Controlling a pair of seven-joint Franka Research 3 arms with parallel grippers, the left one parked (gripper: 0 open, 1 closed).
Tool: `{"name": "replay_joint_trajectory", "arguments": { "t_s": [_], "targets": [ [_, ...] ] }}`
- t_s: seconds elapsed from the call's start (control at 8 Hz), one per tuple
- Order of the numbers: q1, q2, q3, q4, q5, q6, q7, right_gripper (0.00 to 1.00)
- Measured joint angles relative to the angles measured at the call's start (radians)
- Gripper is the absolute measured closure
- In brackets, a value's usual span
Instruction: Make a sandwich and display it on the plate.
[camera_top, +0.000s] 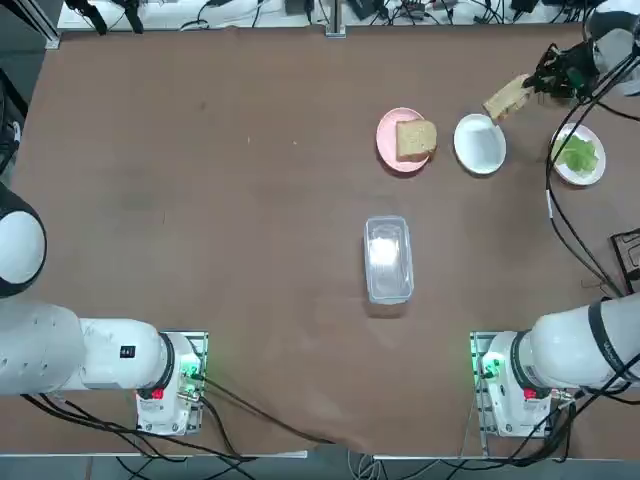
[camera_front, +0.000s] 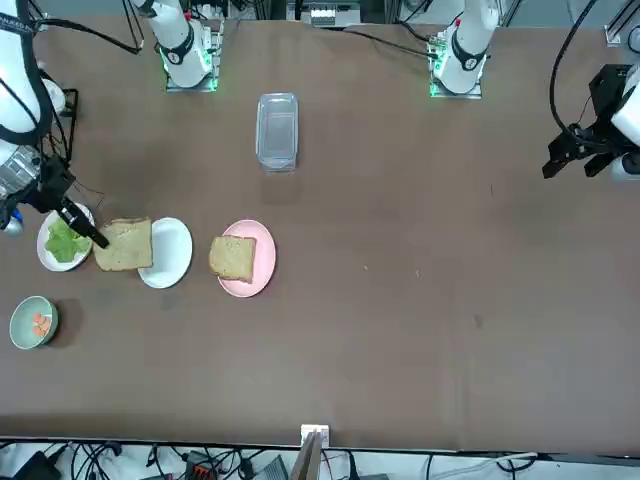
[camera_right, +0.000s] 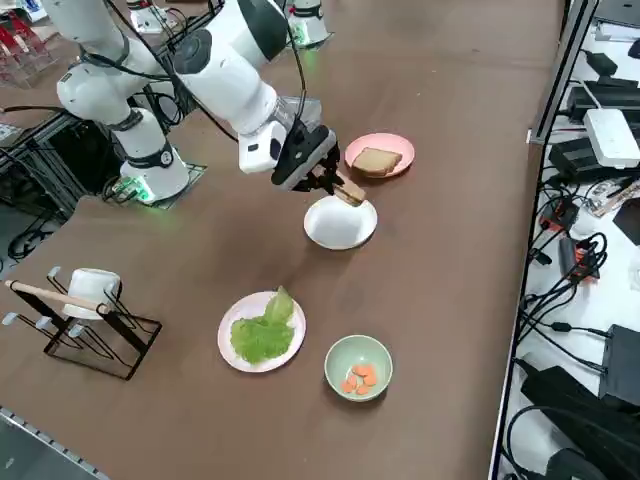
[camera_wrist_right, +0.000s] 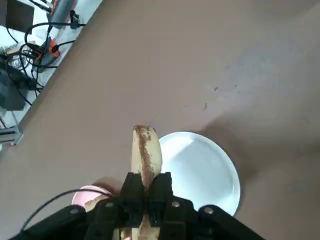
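While our right gripper (camera_wrist_right: 146, 197) hangs in the air above the table, we see its two fingers clamped on one edge of a tan bread slice (camera_wrist_right: 146, 152), which sticks out edge-on from between them. In the overhead view that slice (camera_top: 507, 97) sits just beyond the far rim of the empty white plate (camera_top: 480, 145), raised off the surface, and the side view shows it (camera_right: 349, 192) hovering over the plate's (camera_right: 340, 224) far edge without resting on it.

We find a second bread slice (camera_top: 415, 139) lying flat on the pink plate (camera_top: 388, 145), just beside the empty white one. On the other side of the white plate stands another white plate (camera_right: 236, 350) carrying a green lettuce leaf (camera_right: 262, 331), and near it a small green bowl (camera_right: 358, 367) holds a few orange pieces. So the sandwich parts lie apart on three dishes, with nothing stacked yet.

Closer to our bases, a clear plastic container (camera_top: 388, 258) rests in the middle of the table (camera_top: 200, 200). A wire rack (camera_right: 85, 320) with a white cup stands at the table's corner.
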Motion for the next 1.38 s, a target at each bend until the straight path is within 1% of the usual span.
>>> {"name": "replay_joint_trajectory", "arguments": {
  "t_s": [0.12, 0.25, 0.5, 0.62, 0.88, 1.0, 1.38],
  "targets": [
    [0.000, 0.013, 0.001, -0.019, 0.038, 0.026, -0.031, 0.93],
    [0.000, 0.032, 0.001, -0.036, 0.108, 0.047, -0.089, 0.93],
    [0.000, 0.068, 0.001, -0.058, 0.294, 0.064, -0.231, 0.93],
    [0.001, 0.087, 0.003, -0.062, 0.353, 0.076, -0.272, 0.93],
    [0.013, 0.126, 0.012, -0.063, 0.430, 0.113, -0.318, 0.93],
    [0.027, 0.137, 0.015, -0.063, 0.453, 0.127, -0.326, 0.93],
    [0.041, 0.145, 0.016, -0.063, 0.467, 0.136, -0.326, 0.93]
  ]
}}
